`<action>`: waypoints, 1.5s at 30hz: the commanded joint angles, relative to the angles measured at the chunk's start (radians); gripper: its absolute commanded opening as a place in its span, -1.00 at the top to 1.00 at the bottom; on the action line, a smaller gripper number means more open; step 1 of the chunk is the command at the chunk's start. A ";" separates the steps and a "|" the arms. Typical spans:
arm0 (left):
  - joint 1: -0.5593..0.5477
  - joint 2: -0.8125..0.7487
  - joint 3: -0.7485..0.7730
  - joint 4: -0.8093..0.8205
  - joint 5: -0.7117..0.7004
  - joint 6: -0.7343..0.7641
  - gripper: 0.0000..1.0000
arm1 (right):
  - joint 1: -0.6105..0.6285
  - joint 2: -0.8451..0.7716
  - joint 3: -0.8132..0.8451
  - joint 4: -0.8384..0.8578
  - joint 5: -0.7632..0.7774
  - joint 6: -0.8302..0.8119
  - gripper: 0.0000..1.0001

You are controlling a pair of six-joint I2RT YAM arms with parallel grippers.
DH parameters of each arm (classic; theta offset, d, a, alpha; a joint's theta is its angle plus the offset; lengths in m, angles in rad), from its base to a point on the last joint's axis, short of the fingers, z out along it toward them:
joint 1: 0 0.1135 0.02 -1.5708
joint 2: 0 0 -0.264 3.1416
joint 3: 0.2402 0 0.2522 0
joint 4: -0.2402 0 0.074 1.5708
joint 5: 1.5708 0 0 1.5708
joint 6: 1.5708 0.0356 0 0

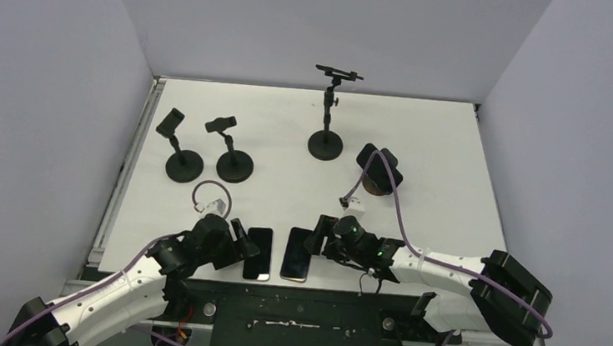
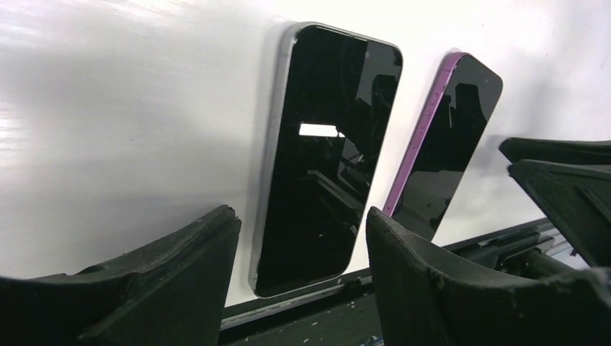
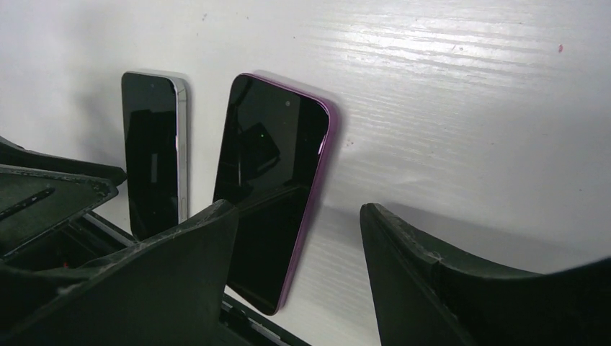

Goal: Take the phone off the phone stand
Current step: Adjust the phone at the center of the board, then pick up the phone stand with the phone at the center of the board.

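2 phones flat on the white table [image 1: 447,152] near its front edge, screens up, side by side without touching: silver-edged phone [image 1: 258,253] on the left, purple phone [image 1: 297,253] on the right. Left gripper [image 1: 239,236] low beside the silver-edged phone, jaws apart, holding nothing. Right gripper [image 1: 325,231] low by the purple phone's far right corner, jaws likewise apart and empty. Farther back, well apart from both phones, 2 short phone stands [image 1: 184,162] at left and 1 tall phone stand [image 1: 326,133] near the middle.
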 commanded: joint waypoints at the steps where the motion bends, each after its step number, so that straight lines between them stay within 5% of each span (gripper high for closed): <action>1: -0.006 0.066 -0.022 0.162 0.054 0.011 -0.25 | 0.008 0.058 0.011 0.095 -0.015 0.010 -0.24; 21: -0.007 0.218 0.003 0.357 0.098 0.065 -0.22 | -0.004 0.180 0.036 0.152 -0.103 -0.046 -0.04; 31: -0.005 0.152 0.012 0.287 0.071 0.069 -0.22 | -0.026 0.218 0.046 0.215 -0.145 -0.066 -0.06; 37: -0.003 0.082 0.133 0.050 -0.092 0.083 -0.28 | -0.035 0.047 0.067 0.067 -0.032 -0.083 -0.14; 45: 0.001 0.028 0.364 -0.036 -0.208 0.233 -0.50 | -0.181 -0.289 0.298 -0.347 0.156 -0.379 -0.44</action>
